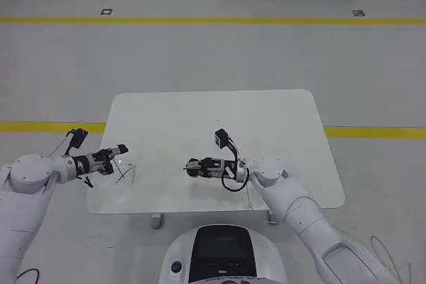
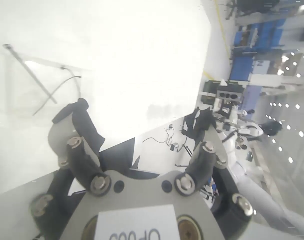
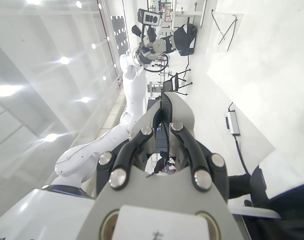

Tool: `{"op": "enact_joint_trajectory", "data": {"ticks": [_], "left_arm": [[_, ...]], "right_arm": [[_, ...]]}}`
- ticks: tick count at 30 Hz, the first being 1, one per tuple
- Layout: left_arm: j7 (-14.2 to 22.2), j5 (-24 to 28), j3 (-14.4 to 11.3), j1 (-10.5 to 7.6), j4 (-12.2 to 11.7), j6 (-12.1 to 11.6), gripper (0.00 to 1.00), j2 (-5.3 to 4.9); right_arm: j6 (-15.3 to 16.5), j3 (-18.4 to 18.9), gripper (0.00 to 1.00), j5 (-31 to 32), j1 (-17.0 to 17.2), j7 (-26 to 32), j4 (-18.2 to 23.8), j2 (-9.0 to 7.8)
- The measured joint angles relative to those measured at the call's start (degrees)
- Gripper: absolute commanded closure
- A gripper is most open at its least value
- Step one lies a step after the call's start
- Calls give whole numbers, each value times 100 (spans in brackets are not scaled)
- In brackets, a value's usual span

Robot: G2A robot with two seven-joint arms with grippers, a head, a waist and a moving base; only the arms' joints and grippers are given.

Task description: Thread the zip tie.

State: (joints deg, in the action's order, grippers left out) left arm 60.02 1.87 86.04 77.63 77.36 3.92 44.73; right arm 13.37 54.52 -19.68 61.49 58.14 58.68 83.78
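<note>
Both pincers were above the white desk (image 1: 220, 121) in the top view. The left pincer (image 1: 121, 150) hung at the left-middle of that frame, just over the desk's left edge, with its tip pointing toward the frame's right. Its jaws stood wide apart with nothing between them (its own wrist camera showed the two dark fingers (image 2: 75, 111) splayed far from one another).

A few thin, dark zip ties (image 2: 49, 96) lay loose on the desk, crossing over one another. Whether any of them was threaded could not be told. In the top view they lay just below and slightly right of the left pincer, near the desk's lower left corner, close to the pincer but not touching it. They rested on a clear sheet (image 3: 235, 44) (or a flat pouch, it was hard to say which) lying flat on the desk.

The right pincer (image 3: 165, 98) was near the centre of the top view, over the lower middle of the desk. It pointed toward the frame's left, well apart from the zip ties and from the left pincer. Its jaws were pressed together, and whether anything thin sat between them could not be told.
</note>
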Motion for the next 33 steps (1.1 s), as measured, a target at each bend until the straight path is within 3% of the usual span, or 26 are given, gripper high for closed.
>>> {"op": "enact_joint_trajectory", "data": {"ticks": [2,9,12,16,19,21,24,28,33], "left_arm": [[65,-92,-7,43,197,260,0,-13],[69,-83,-12,44,193,251,0,-12],[-161,-204,-179,78,331,350,0,16],[-593,-457,-369,37,533,887,0,44],[-960,-678,-488,86,763,1370,0,63],[-1119,-871,-527,122,819,1570,0,62],[-1219,-962,-553,149,723,1562,0,75],[-1189,-1221,-628,36,353,1555,0,114],[-1112,-1195,-649,-31,334,1556,0,139]], "right_arm": [[31,15,100,-110,-6,21,-68,-1],[57,34,100,-168,-5,-25,-110,-3],[53,18,100,-100,33,-121,-29,-6],[-157,24,100,124,136,-485,211,-41],[-348,11,100,275,164,-638,297,-61],[-411,-5,100,322,168,-686,309,-67],[-465,-38,100,339,158,-743,278,-67],[-545,-103,100,347,134,-820,229,-55],[-524,-130,100,296,112,-845,133,-51]]}}
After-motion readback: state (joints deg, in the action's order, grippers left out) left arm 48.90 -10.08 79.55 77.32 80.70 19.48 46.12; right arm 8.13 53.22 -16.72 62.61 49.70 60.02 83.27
